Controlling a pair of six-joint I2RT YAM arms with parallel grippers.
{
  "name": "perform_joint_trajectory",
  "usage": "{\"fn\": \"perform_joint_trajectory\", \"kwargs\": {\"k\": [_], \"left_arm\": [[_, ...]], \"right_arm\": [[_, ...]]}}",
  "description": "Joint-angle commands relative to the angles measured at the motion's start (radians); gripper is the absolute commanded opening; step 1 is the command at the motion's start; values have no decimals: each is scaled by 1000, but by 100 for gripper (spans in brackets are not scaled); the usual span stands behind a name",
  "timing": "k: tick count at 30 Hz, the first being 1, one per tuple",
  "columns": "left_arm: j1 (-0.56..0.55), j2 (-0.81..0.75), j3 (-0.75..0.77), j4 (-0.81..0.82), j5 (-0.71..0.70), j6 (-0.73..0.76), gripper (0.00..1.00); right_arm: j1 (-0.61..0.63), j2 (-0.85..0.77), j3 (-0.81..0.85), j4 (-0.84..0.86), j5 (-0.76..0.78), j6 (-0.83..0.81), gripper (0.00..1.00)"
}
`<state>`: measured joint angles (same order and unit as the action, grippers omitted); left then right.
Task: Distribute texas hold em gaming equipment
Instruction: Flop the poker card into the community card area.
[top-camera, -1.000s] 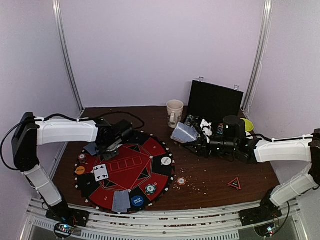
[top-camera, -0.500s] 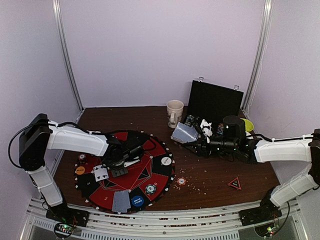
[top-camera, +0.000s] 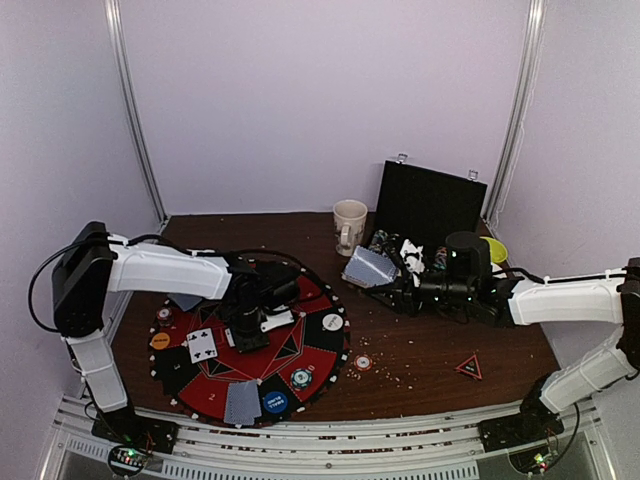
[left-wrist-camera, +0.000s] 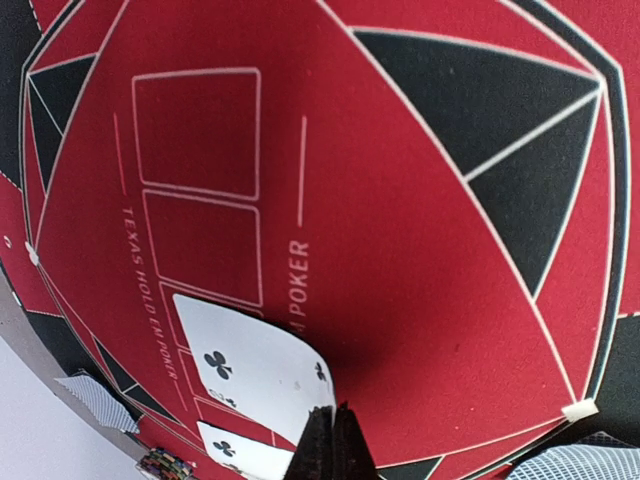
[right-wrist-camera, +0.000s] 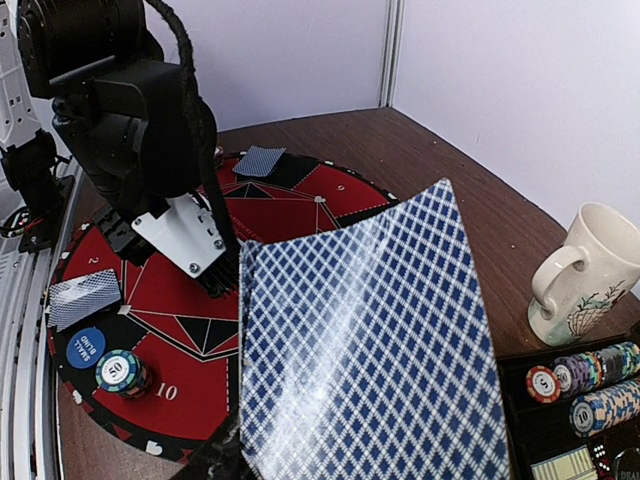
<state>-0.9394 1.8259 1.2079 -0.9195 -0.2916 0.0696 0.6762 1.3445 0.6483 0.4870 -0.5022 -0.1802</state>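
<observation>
The step in hand looks like dealing to the board: the left arm (top-camera: 170, 270) reaches across the poker mat (left-wrist-camera: 420, 250), wrist tipped down over its middle, the left jaws pinched fully shut on the corner of a club card (left-wrist-camera: 255, 365) that hangs over the outlined card boxes (left-wrist-camera: 200, 130). Next, that card likely needs lowering flat into a box before the jaws part. The right arm (top-camera: 570, 298) stretches low over the desk (top-camera: 420, 365), the right jaws hidden behind, yet evidently clamped on, the raised blue-backed cards (right-wrist-camera: 370, 350).
</observation>
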Motion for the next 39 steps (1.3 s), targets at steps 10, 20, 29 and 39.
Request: {"fn": "perform_joint_trajectory", "kwargs": {"k": [10,20,29,39], "left_arm": [[4,161,208,-186,-36,-90,0],[-10,225,284,-294,-74,-305,0],[-20,201,152,-257,-99,-387,0],[-37,145,66,-117,-289,-265,0]], "right_arm": [[-6,-36,22,-1,8,-10,47],[-6,-39,29,-11,4,-22,47],[-6,-45,28,-4,-3,-19,47],[-7,-49,30,-7,-7,-18,47]]}}
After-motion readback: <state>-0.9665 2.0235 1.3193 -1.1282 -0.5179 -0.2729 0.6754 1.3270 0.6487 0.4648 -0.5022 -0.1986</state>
